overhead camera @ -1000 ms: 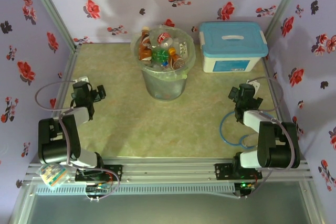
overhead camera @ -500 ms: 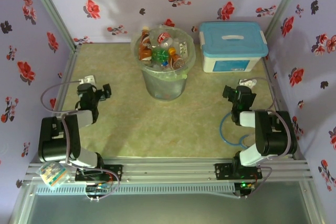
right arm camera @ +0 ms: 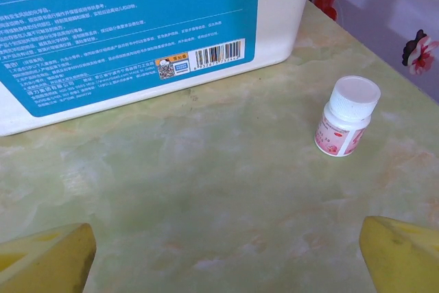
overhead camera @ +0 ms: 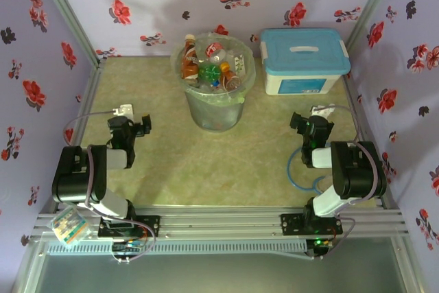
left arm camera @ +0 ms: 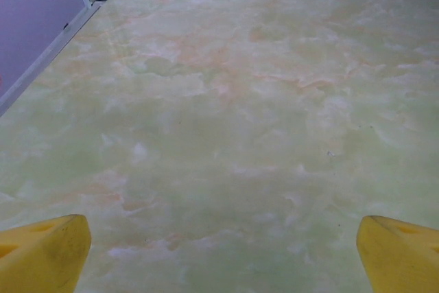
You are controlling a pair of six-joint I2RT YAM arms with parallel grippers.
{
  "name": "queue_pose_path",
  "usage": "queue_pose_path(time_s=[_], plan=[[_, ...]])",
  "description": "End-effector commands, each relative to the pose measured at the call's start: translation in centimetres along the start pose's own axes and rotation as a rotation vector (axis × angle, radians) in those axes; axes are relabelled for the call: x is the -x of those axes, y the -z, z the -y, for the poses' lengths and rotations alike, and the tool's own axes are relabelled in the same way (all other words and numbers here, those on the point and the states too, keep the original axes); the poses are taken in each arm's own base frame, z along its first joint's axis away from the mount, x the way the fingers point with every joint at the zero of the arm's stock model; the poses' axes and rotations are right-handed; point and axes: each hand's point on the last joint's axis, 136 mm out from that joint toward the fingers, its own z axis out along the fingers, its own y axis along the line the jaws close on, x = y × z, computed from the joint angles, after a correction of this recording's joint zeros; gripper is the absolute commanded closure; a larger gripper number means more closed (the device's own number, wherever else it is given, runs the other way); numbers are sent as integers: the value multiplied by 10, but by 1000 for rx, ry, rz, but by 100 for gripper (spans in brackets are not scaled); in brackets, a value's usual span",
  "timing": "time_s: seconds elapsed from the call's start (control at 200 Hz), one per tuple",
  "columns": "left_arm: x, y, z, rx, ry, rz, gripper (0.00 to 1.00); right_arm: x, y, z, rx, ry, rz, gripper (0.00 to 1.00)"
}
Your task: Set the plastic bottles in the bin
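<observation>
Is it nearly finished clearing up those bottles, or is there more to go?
Nearly, it seems. Done: the small plastic drink bottles are piled inside the round translucent grey-green bin. In hand: nothing; the left pincer and right pincer are both open and empty. Left: one small white-capped bottle with a pink label stands beside the white rectangular box.

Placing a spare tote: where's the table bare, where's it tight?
Bare: the table middle between left pincer and right pincer, in front of and left of the bin. Tight: back right, where the blue-lidded box and a small white-capped bottle sit.
</observation>
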Motion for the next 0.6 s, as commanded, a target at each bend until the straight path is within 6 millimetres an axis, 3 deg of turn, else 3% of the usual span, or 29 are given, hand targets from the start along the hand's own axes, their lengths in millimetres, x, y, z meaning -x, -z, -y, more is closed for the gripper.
queue_pose_path(time_s=[0.0,0.595], plan=[[11,0,-6,29,-17,47,0,10,2,-4,16,9,43,1],[10,0,-6,29,-16,46,0,10,1,-4,15,9,38,1]])
